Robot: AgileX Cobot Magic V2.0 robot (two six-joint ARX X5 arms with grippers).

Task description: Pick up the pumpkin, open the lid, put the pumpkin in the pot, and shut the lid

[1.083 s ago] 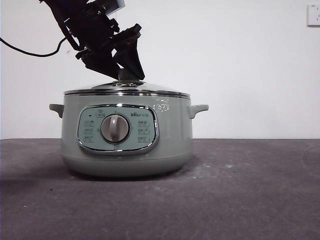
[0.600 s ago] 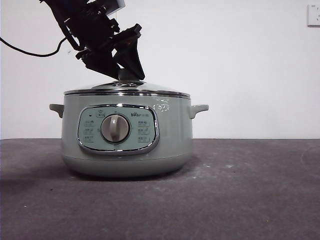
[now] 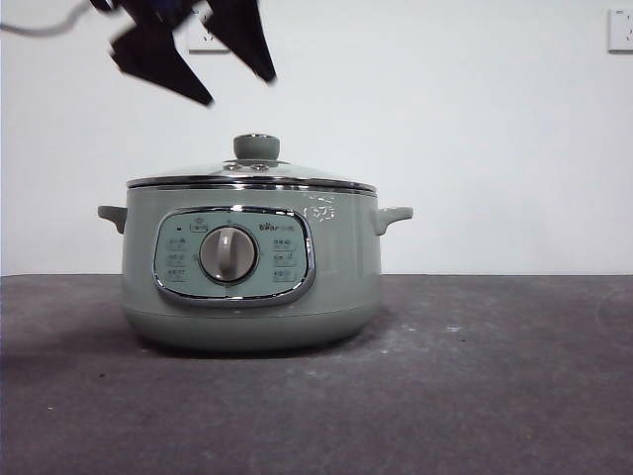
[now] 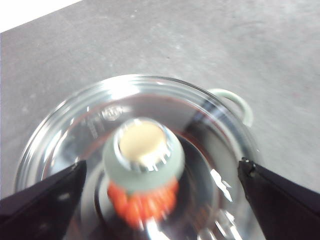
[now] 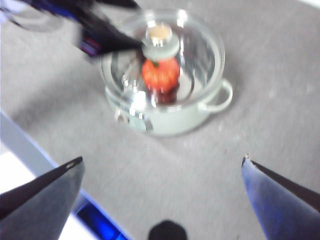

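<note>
Your left gripper (image 3: 208,74), clamped on the pale green knob (image 3: 256,146) half a second ago, has let go and risen clear, jaws spread wide; the domed glass lid with its chrome rim (image 3: 297,174) sits flush on the sage-green electric pot (image 3: 341,267); through the glass you can see the small orange-red ribbed pumpkin (image 5: 160,73) inside; your right gripper (image 5: 162,172) waits well apart, jaws likewise wide; the task looks finished, so only withdrawal remains.
</note>
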